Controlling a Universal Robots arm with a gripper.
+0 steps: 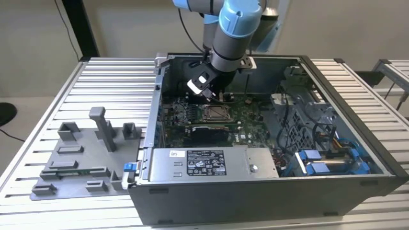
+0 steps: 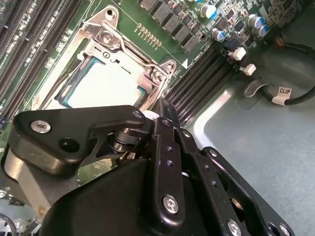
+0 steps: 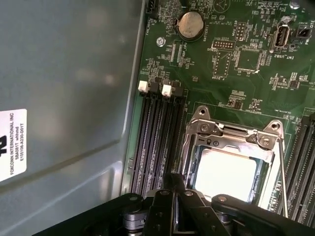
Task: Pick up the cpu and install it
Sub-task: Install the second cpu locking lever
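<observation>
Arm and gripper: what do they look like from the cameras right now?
The arm is a grey tube with light-blue joint caps and a black cable along it. The gripper is matte black metal, built of linked bars with silver screws and pivot pins, and a white block sits at the wrist.

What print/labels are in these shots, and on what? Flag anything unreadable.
White sticker on the case's inner wall, first wrist view: several lines of black print.
White tag on a black cable, second wrist view: one short word.
Motherboard silkscreen: tiny white markings, mostly too small.
Power supply label, exterior view: too small to read.
cpu: no print visible on its pale top.
</observation>
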